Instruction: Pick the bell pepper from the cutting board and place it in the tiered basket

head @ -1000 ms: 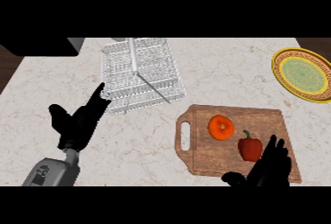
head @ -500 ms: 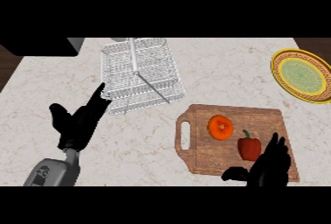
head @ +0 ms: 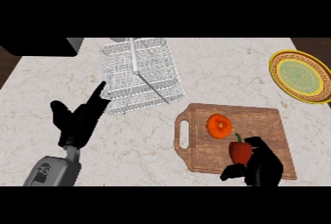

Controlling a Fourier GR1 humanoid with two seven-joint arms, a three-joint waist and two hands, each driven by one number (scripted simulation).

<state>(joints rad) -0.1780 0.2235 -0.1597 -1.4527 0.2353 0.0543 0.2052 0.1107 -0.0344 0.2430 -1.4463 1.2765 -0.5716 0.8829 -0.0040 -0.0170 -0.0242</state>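
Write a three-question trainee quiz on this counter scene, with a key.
1. True or false: the bell pepper lies in the tiered basket.
2. Which hand is at the pepper? A) left hand B) right hand
3. Fill in: besides the pepper, the cutting board holds an ____ piece of produce.

Key: 1 false, it is on the board; 2 B; 3 orange.

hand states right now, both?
Left hand: open, fingers straight, holding nothing, beside the white wire tiered basket.
Right hand: at the red bell pepper on the wooden cutting board; grip cannot be told.
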